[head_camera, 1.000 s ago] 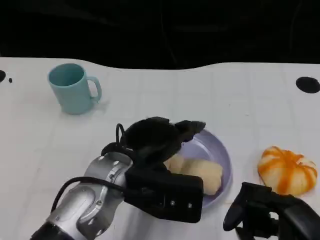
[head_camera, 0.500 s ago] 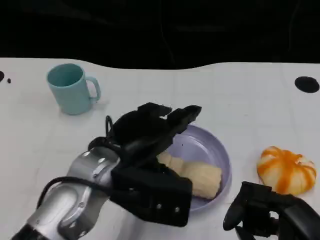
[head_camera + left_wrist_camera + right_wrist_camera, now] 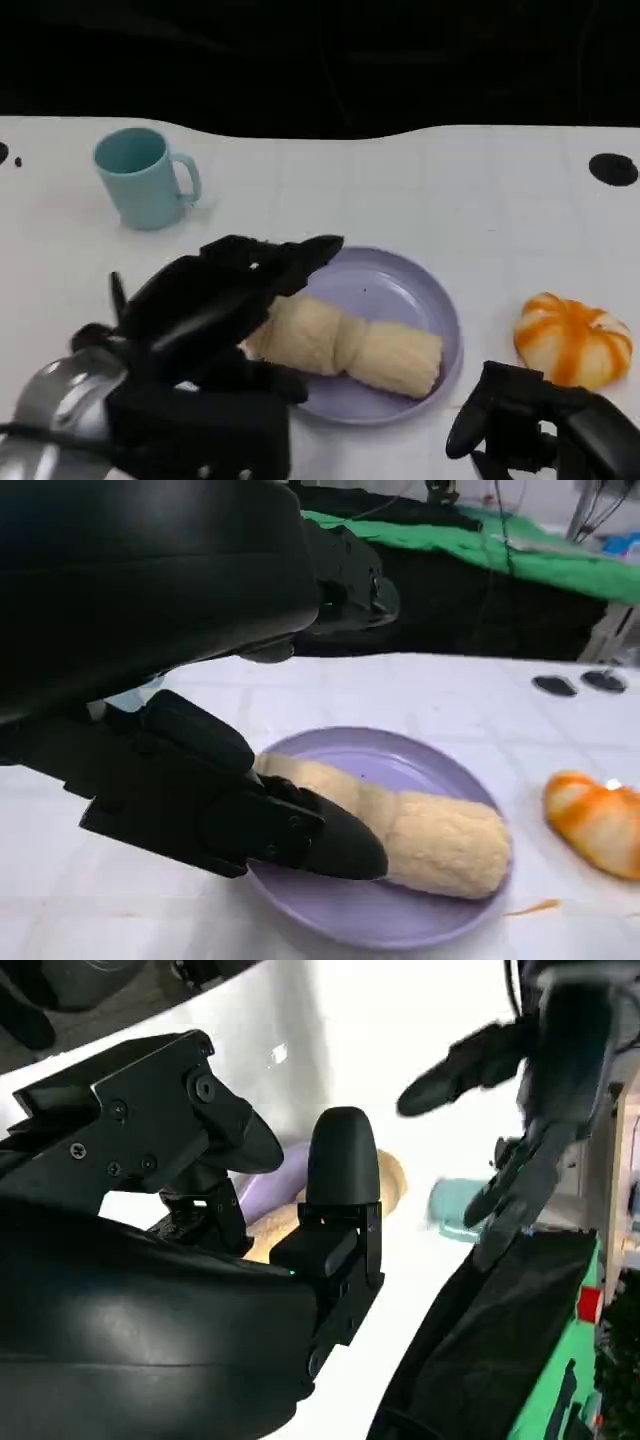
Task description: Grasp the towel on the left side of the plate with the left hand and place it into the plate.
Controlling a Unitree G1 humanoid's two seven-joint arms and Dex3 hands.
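Head view: left hand (image 3: 215, 300) has withdrawn, towel (image 3: 345, 345) uncovered on plate (image 3: 420, 290)

A rolled cream towel (image 3: 345, 345) lies across the lavender plate (image 3: 420, 290).

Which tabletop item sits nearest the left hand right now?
The rolled cream towel in the purple plate; the left hand hovers at its end.
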